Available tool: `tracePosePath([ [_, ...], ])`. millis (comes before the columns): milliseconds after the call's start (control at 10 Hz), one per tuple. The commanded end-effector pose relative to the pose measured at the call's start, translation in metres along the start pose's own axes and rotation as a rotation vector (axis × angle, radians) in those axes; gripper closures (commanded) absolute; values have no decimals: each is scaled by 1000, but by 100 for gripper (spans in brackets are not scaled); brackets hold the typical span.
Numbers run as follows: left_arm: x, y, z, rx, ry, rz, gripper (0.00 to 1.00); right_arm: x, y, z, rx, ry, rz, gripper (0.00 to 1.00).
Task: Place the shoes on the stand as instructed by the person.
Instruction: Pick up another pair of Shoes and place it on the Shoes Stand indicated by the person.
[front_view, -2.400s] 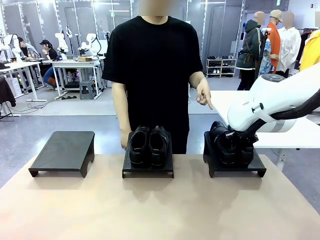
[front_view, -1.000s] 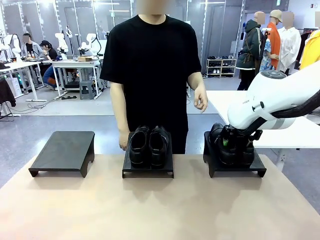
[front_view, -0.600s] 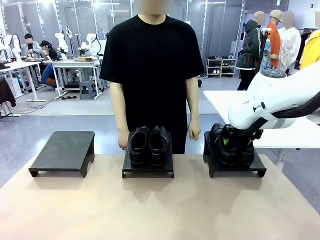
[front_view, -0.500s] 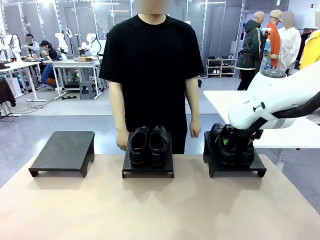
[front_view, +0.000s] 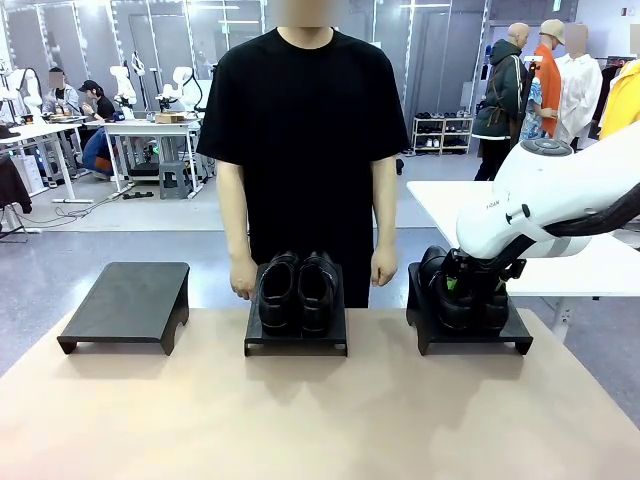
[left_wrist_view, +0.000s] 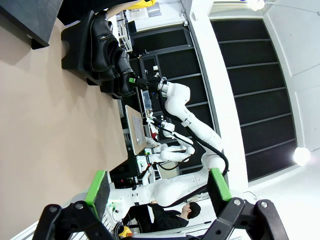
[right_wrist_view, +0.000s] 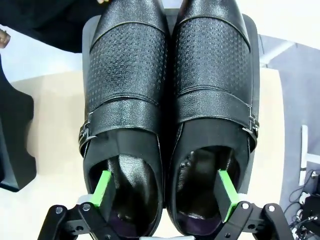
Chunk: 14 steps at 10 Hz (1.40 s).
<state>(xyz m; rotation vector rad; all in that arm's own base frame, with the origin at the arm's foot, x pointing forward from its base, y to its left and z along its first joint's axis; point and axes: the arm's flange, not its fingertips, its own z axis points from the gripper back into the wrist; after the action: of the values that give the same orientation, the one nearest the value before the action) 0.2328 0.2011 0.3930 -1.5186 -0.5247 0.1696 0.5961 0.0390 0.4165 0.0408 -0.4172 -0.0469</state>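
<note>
Front view: three black stands along the worktop's (front_view: 320, 420) far edge; left stand (front_view: 127, 303) bare, near half of the worktop open. Right gripper (right_wrist_view: 162, 197) hangs over the right-stand pair (right_wrist_view: 170, 100), fingers spread, one inside each heel opening, toes pointing away. Middle pair (front_view: 298, 291) toes away from the robot. Left gripper (left_wrist_view: 157, 185) open, holding nothing.

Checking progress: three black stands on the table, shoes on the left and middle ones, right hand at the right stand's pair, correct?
Not quite. The front view shows the left stand bare; shoes sit on the middle stand and the right stand, where the right hand is.
</note>
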Motion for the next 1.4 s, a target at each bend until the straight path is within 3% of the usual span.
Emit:
tracePosePath([
  [0, -1, -1, 1, -16, 1, -10, 0, 0, 0, -1, 14, 2, 1, 0],
  [300, -1, -1, 1, -16, 1, -10, 0, 0, 0, 0, 0, 0, 0, 0],
  [700, -1, -1, 1, -16, 1, -10, 0, -28, -15, 88, 102, -34, 27, 0],
  [1000, -1, -1, 1, -16, 1, -10, 0, -68, -69, 138, 311, 43, -29, 0],
  [1300, -1, -1, 1, -16, 1, -10, 0, -119, -151, 177, 584, 87, -114, 0],
])
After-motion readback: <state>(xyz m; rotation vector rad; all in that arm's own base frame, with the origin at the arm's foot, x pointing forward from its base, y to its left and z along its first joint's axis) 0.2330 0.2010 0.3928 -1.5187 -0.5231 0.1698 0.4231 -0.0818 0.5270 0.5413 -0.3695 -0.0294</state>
